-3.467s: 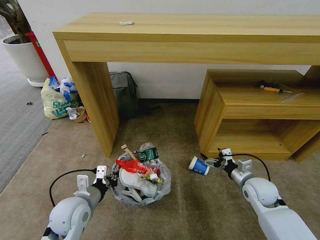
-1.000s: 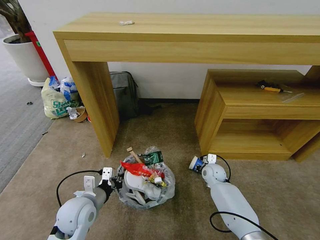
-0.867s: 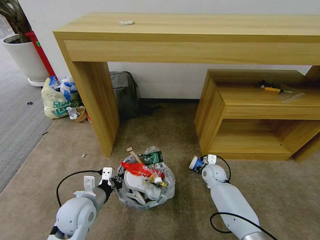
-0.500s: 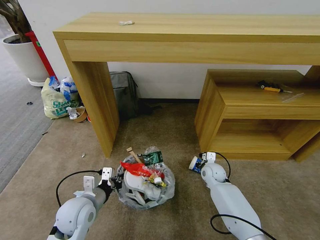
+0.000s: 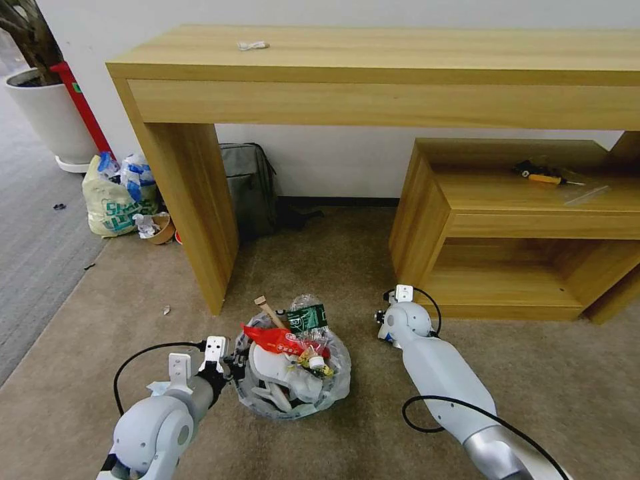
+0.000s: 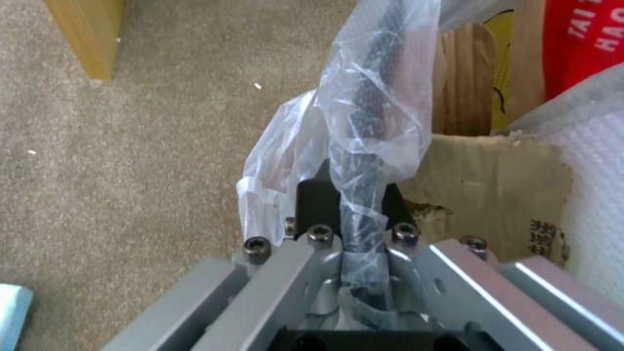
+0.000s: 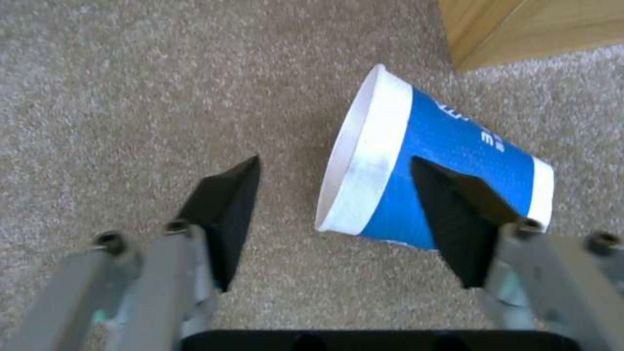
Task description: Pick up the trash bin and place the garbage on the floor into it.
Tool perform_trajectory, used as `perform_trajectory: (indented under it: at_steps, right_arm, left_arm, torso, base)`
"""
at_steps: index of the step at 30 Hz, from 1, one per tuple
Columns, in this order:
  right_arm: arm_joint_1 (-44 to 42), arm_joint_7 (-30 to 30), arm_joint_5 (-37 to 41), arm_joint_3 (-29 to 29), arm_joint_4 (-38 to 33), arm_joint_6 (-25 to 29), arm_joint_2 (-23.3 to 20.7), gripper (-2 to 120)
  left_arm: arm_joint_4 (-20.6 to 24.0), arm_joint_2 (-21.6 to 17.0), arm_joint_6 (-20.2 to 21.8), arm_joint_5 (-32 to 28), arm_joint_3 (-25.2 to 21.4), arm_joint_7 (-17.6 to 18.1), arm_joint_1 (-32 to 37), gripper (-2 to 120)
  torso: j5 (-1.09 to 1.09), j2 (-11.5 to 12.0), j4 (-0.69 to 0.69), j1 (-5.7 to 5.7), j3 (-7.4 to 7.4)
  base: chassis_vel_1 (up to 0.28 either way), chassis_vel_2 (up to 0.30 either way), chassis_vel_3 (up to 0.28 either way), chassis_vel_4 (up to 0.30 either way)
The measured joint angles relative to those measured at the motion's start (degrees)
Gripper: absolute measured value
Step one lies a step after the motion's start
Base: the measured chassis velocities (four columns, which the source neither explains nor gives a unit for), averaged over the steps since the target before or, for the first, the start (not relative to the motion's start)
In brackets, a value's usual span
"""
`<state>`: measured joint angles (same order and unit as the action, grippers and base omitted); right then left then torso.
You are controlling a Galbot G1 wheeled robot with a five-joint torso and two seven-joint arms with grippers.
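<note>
The trash bin, round and lined with a crinkly clear bag, stands on the beige floor. It is heaped with garbage: a red wrapper, a green crushed bottle, a wooden stick and a white slipper. My left gripper is shut on the bin's bag-covered rim, and cardboard shows just inside. A blue paper cup lies on its side on the carpet. My right gripper hangs open above the cup, one finger beyond its mouth and the other over its blue body.
The tall wooden desk's leg stands behind the bin and a low wooden shelf unit stands close to the right of the cup. A tied yellowish bag, a grey backpack and a plant pot sit farther back left.
My right arm has swung in from the right and now points down over the blue cup, covering it in the head view. The bin and left gripper shifted slightly right early on.
</note>
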<state>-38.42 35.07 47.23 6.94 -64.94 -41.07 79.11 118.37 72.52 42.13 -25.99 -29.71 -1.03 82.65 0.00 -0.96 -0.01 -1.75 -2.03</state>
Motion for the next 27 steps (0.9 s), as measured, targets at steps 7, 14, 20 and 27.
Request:
perform_trajectory:
  at_steps: [7, 14, 20, 27]
  right_arm:
    - [0.7, 1.8, 0.9, -0.7, 1.6, 0.7, 0.3, 92]
    - [1.7, 1.6, -0.2, 0.5, 5.8, 2.1, 1.3, 100]
    - [1.8, 1.6, -0.3, 1.2, 6.8, 2.7, 1.4, 100]
    - [1.9, 1.6, -0.1, 1.7, 8.0, 3.4, 1.8, 100]
  left_arm:
    - [0.0, 0.2, 0.0, 0.2, 0.0, -0.1, 0.0, 0]
    - [0.0, 0.2, 0.0, 0.5, -0.2, -0.3, 0.2, 0]
    - [-0.1, 0.3, 0.0, 0.5, -0.1, -0.3, 0.1, 0]
    - [-0.3, 0.4, 0.0, 0.6, 0.0, -0.3, 0.0, 0]
  torso:
    - [-0.01, 0.0, -0.01, 0.0, 0.0]
    - [0.0, 0.0, 0.0, 0.0, 0.0]
    - [0.0, 0.0, 0.0, 0.0, 0.0]
    - [0.0, 0.0, 0.0, 0.0, 0.0]
  base:
    - [0.0, 0.0, 0.0, 0.0]
    - [0.0, 0.0, 0.0, 0.0]
    - [0.0, 0.0, 0.0, 0.0]
    - [0.0, 0.0, 0.0, 0.0]
